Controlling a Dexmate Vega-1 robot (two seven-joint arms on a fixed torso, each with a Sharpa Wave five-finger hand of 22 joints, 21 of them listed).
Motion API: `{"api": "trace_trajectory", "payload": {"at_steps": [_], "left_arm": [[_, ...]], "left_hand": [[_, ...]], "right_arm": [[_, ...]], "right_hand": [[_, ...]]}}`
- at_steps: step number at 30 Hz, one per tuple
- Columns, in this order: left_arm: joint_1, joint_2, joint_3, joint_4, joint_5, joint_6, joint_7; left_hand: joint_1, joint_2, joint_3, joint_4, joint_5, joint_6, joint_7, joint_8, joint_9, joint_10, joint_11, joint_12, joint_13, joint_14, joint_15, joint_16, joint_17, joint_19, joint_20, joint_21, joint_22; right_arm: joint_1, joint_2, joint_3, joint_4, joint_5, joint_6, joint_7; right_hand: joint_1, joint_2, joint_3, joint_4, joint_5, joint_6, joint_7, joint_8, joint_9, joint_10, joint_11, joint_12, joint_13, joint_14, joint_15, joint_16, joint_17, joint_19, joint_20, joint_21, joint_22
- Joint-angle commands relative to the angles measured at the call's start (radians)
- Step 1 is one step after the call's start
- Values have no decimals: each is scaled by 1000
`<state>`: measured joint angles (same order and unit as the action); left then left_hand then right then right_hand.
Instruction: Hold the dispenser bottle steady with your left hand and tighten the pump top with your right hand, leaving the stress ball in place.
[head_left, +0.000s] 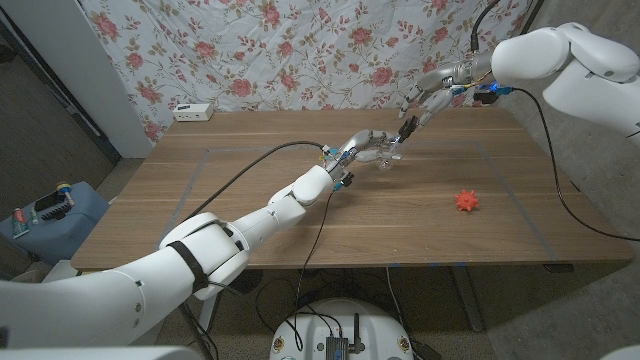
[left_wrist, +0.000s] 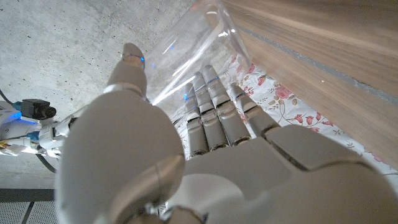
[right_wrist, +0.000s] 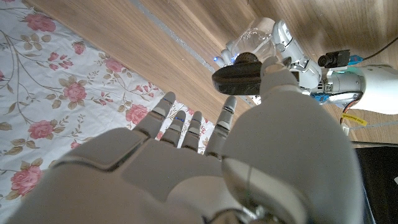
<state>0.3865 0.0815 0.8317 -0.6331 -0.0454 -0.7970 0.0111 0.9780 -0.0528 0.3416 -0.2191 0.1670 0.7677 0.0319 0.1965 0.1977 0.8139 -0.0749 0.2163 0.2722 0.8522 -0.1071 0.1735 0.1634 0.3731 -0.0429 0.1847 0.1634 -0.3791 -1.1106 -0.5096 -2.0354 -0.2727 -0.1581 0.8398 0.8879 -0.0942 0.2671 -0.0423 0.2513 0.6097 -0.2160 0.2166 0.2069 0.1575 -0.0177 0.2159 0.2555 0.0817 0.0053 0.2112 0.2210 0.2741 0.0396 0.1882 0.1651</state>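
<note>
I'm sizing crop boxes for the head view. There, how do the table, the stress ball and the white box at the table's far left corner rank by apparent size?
1. Table, by far the largest.
2. White box.
3. Stress ball, slightly smaller; the box sits farther from the camera, so their true sizes stay unsure.

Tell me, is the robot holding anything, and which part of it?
The left hand grips the clear dispenser bottle around its body. The right hand touches the dark pump top with its thumb; whether it grips it cannot be told.
</note>
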Motion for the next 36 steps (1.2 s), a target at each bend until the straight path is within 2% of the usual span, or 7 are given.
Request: {"api": "trace_trajectory", "payload": {"at_steps": [1, 6, 16, 25, 36], "left_arm": [[-10, -10, -2, 30, -7, -3, -6], [-18, -19, 0, 53, -10, -11, -7], [-40, -42, 7, 108, -16, -29, -9], [-69, -68, 18, 176, -23, -53, -10], [-83, -77, 28, 205, -38, -62, -18]], "left_hand": [[-64, 75, 82, 70, 6, 112, -53, 5, 4, 11, -2, 8, 3, 8, -63, 4, 0, 7, -103, 0, 2], [-64, 76, 82, 70, 6, 112, -54, 5, 4, 11, -1, 8, 3, 9, -62, 5, 0, 7, -103, 0, 2], [-65, 75, 84, 70, 6, 112, -52, 5, 4, 11, -2, 7, 4, 9, -61, 5, 0, 7, -103, 0, 2], [-65, 76, 85, 70, 6, 113, -51, 5, 5, 12, -1, 7, 4, 10, -61, 5, 0, 7, -103, 0, 2], [-66, 77, 87, 70, 6, 113, -53, 5, 5, 13, -2, 8, 5, 11, -60, 5, 0, 7, -101, 0, 2]], "right_arm": [[-9, -1, 4, -4, 2, -21, -19], [-12, -2, 3, -7, -1, -34, -25], [-27, -8, 12, -18, 19, -69, -39], [-11, -3, 0, -29, 35, -128, -16], [23, 5, -36, -54, 11, -204, 21]], "right_hand": [[-21, 3, -7, 5, -3, 37, 4, 16, 2, 20, -2, 9, 0, 15, -1, 5, 3, 13, 4, 8, 5], [-36, 6, -8, 8, -2, 77, 14, 30, 2, 41, 5, 16, -1, 27, -4, 10, 3, 24, 9, 9, 5], [-66, 14, -14, 19, -3, 109, 24, 39, 1, 68, 9, 25, -2, 52, -15, 18, 4, 44, 10, 13, 5], [-95, 24, -19, 31, -6, 105, 36, 35, 1, 73, 25, 24, -3, 57, -12, 19, 5, 53, 11, 12, 5], [-155, 36, -35, 57, -16, 69, 59, 16, 3, 67, 39, 19, -3, 55, 3, 17, 5, 50, 23, 7, 5]]}}
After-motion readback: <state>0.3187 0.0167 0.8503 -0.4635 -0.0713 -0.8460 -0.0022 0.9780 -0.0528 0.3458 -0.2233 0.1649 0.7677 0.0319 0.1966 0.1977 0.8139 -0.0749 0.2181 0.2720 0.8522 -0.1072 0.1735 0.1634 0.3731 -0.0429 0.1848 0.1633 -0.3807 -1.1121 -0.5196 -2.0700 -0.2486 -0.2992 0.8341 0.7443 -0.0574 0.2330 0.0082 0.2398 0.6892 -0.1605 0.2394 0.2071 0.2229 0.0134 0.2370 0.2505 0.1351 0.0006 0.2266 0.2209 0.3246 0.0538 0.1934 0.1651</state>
